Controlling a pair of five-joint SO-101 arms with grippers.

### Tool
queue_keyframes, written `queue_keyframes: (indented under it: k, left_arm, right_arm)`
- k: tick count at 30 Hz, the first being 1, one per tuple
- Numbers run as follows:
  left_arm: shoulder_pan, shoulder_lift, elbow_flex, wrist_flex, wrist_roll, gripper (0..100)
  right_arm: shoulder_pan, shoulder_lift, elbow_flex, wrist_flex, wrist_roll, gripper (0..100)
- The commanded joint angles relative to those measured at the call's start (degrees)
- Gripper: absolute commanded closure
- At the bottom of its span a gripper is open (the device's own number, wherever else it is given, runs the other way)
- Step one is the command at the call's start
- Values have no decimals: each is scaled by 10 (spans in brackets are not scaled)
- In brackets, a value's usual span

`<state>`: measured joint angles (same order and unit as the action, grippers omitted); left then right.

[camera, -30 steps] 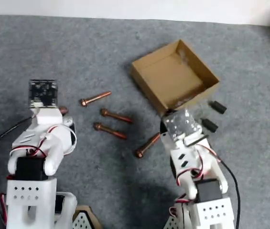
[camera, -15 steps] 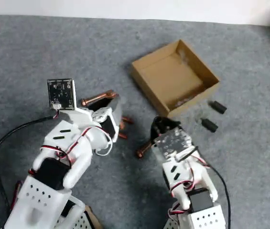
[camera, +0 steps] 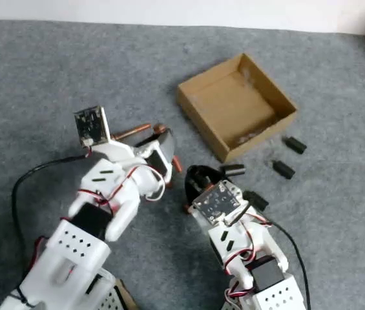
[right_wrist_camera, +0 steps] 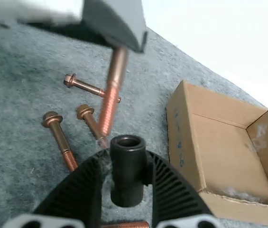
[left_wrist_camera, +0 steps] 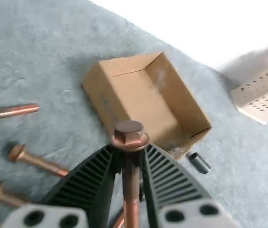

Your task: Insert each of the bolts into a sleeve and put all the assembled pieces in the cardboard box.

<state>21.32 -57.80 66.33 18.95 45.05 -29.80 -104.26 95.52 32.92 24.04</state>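
My left claw closed on copper hex-head bolt, right claw closed on black cylindrical sleeve; tip off its bore, pushing likely jams.

Glossy copper-toned metal bolt, smooth matt black sleeve, brown cardboard box, rough grey felt-like table cover.

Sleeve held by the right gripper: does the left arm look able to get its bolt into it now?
Probably yes. The sleeve has its open end toward the bolt in the left gripper; the threaded tip hangs near its rim, nothing between, though slightly off-centre.
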Motion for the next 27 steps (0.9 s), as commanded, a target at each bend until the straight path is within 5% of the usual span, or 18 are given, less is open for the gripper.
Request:
queue_keyframes:
  k: [1, 27]
  left_arm:
    - [7, -7, 10, -87, 5, 994]
    - [65, -42, 51, -83, 10, 994]
  right_arm:
    - [-7, -10, 7, -14, -7, 993]
    - [-8, -10, 7, -14, -7, 993]
